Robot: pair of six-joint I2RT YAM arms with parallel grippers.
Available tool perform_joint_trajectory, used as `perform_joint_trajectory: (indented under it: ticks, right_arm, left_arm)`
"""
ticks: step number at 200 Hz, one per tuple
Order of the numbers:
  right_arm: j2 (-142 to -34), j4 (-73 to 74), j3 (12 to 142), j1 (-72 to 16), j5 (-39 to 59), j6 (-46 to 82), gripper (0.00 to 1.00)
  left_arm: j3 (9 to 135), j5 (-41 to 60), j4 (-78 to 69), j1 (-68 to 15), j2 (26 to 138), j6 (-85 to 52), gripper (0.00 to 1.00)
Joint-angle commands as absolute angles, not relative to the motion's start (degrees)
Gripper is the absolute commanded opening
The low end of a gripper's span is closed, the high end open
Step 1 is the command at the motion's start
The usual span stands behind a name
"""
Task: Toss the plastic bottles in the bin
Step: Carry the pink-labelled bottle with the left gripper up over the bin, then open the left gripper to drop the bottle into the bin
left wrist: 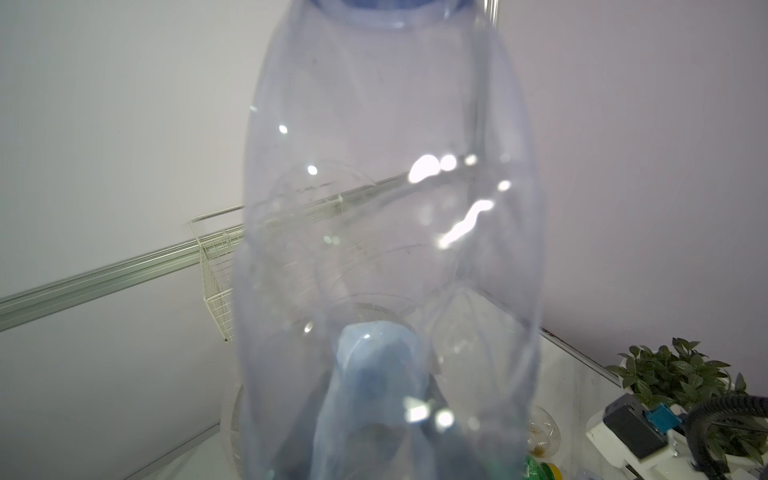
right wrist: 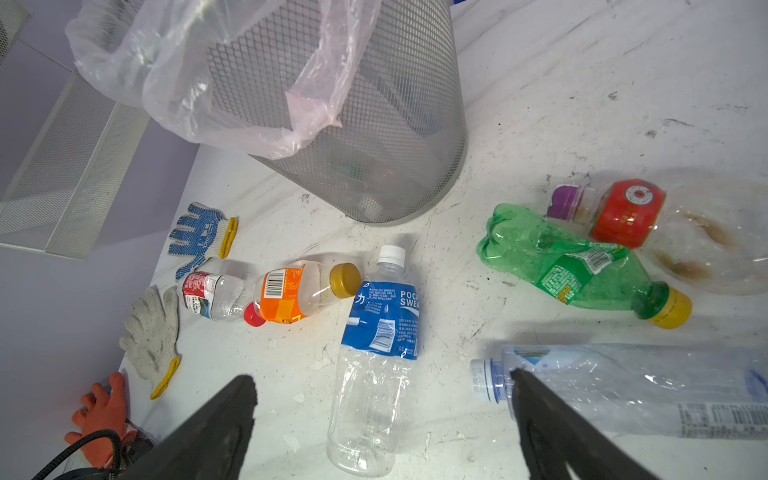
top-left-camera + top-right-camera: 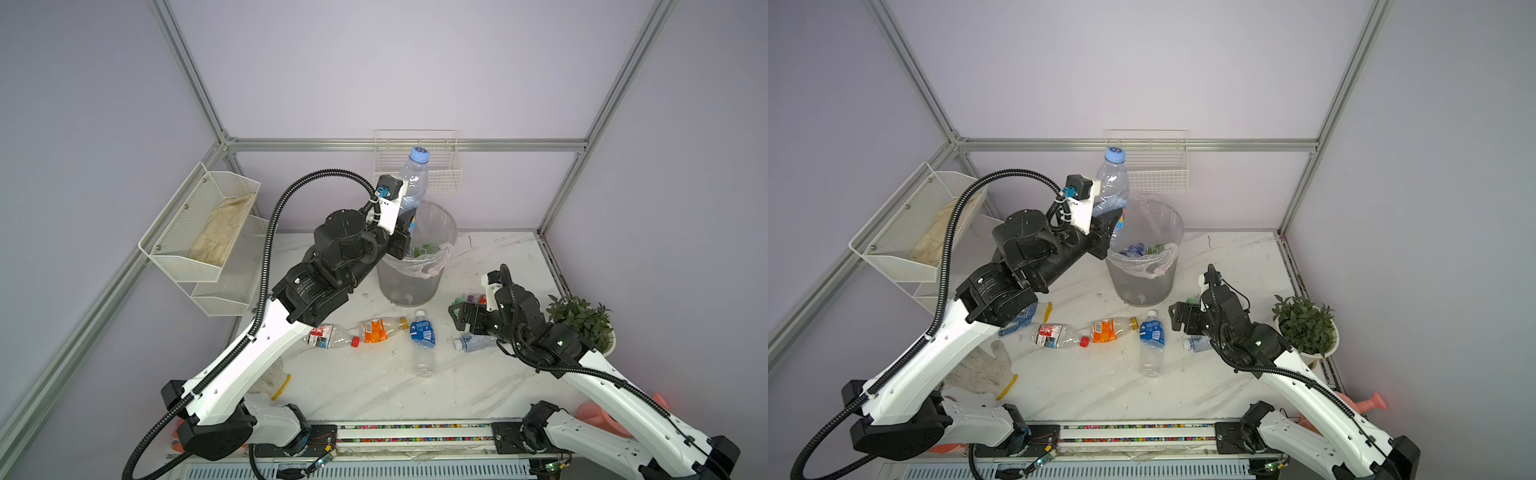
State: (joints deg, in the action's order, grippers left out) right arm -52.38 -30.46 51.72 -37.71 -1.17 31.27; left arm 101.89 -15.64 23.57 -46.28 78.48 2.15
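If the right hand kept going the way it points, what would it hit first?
Most likely the blue-labelled bottle: in the right wrist view it lies straight ahead of the open right hand, though depth is unclear.

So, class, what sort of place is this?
Likely a robot lab test cell: two robot arms at a table, an aluminium frame with plain walls, plastic bottles scattered beside a mesh bin.

Robotics lab cell, alu-profile frame (image 3: 311, 144), plain lilac walls (image 3: 374, 62), marble-look tabletop (image 3: 374, 390), left arm (image 3: 257, 345) & right arm (image 3: 602, 378) at front
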Motion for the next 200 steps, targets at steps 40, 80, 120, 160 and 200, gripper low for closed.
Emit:
perform_joint_trajectory:
  ticks: [40,80,120,160,200]
  right_arm:
    - [-52.2,-31.6,51.7,-37.8,-1.6,31.5,0.97]
    - [-52.2,-31.6,51.9,-37.8,-1.5,31.5,0.97]
    - [-52.0,-32.2,52.6,-37.8,-1.5,31.5,0.97]
    - [-51.9,-32.6,53.1,-37.8,-1.6,31.0,0.97]
    - [-52.4,-32.2,52.8,-37.8,-1.5,30.8,0.97]
  left_arm:
    - [109.0,-9.9,21.9,-42.2,82.9,-0.9,0.30]
    - [111.3,-6.9,23.3,-39.2,87.4,-2.7,0.30]
    - [117.8,-2.2,29.6,-34.6,95.8,-6.6,0.39]
    - [126.1,-0.7,39.3,-33.6,101.3,-8.6,1.00]
    - [124.0,-1.7,37.5,-33.7,97.4,-9.8,1.00]
